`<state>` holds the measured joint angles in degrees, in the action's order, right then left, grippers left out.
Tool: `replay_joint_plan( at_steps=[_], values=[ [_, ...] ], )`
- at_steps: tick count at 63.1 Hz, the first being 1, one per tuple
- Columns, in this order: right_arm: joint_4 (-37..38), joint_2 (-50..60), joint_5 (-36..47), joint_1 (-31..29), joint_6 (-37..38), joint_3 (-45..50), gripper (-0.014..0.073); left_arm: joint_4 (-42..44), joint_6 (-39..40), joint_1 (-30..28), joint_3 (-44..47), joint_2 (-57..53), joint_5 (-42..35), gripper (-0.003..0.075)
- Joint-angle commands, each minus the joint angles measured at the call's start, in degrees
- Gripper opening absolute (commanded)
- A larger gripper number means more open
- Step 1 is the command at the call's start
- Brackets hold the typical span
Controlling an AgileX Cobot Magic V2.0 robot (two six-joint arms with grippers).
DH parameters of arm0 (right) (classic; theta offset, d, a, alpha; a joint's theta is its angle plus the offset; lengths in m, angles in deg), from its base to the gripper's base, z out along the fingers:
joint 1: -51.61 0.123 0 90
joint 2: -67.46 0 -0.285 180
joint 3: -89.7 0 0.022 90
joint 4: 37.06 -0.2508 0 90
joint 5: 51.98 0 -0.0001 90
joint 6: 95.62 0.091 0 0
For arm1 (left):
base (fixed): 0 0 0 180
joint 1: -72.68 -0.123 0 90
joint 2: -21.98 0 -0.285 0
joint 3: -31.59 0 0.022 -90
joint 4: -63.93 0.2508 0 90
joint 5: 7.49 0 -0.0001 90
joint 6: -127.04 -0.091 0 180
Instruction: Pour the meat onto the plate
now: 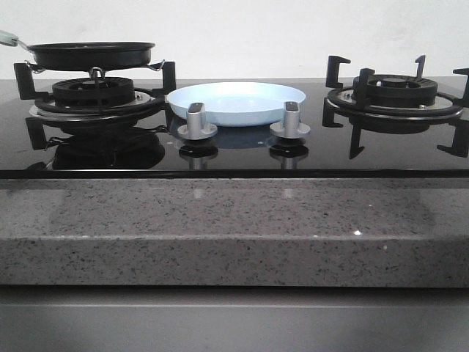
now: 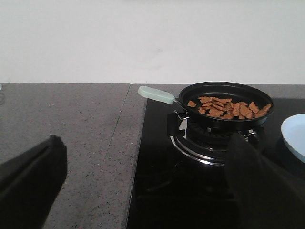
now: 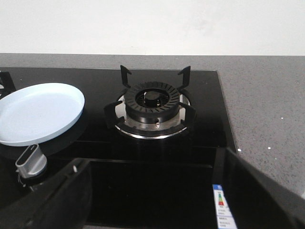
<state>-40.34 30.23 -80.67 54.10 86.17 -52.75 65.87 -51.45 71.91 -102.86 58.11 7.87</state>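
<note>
**Stovetop inventory: meat in pan, plate bare**

Jaws: both grippers stand wide apart and hold nothing. The left gripper (image 2: pixel 143 191) shows two dark fingers (image 2: pixel 28 176) at the edges of its wrist view; the right gripper (image 3: pixel 157 200) likewise, with the hob visible between its fingers.

Meat (image 2: pixel 228 108): a loose heap of small, flat, orange-brown pieces, spread over the floor of the pan, well ahead of the left jaws and off to their right finger's side.

Frying pan (image 2: pixel 224 98): black, round, shallow, with a pale green handle (image 2: pixel 156 94). It sits on the left burner (image 1: pixel 95 94).

Plate (image 1: pixel 236 103): pale blue, wide, shallow, smooth raised rim, nothing in it. It lies flat on the glass between the two burners, just behind the two grey knobs (image 1: pixel 197 121), ahead of the right jaws toward their left finger.

Right burner (image 3: pixel 151 102): black grate, bare, straight ahead of the right jaws.

Surface: glossy black glass hob (image 1: pixel 242 158) set into a speckled grey stone counter (image 1: pixel 234 227).

Room: plain white wall (image 1: pixel 242 33) behind.
</note>
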Motion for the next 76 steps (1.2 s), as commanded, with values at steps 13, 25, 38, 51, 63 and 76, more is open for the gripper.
replay_joint_plan(
  at_steps=[13, 25, 38, 51, 63, 76],
  values=[
    [-2.7, -23.2, -6.02, -0.32, -0.2, -19.64, 0.058, -0.41, 0.33, -0.07, -2.14, 0.42, -4.83, 0.0657],
    [-2.82, -38.72, -10.78, 0.87, -0.2, -32.55, 0.058, -0.41, 0.33, -0.07, -2.14, 0.42, -4.83, 0.0657],
    [-4.56, -55.3, -22.02, 5.98, -0.2, -50.7, 0.058, -0.41, 0.33, -0.07, -2.14, 0.42, -4.83, 0.0657],
    [-11.58, -72.43, -38.33, 6.83, -0.2, -74.03, 0.058, -0.41, 0.33, -0.07, -2.14, 0.42, -4.83, 0.0657],
    [-14.48, -85.61, -46.73, 8.0, -0.09, -92.46, 0.058, -0.41, 0.33, -0.07, -2.14, 0.42, -4.83, 0.0657],
    [-15.22, -92.41, -44.92, 9.01, 2.57, -96.33, 0.058, -0.41, 0.33, -0.07, -2.14, 0.42, -4.83, 0.0657]
  ],
)
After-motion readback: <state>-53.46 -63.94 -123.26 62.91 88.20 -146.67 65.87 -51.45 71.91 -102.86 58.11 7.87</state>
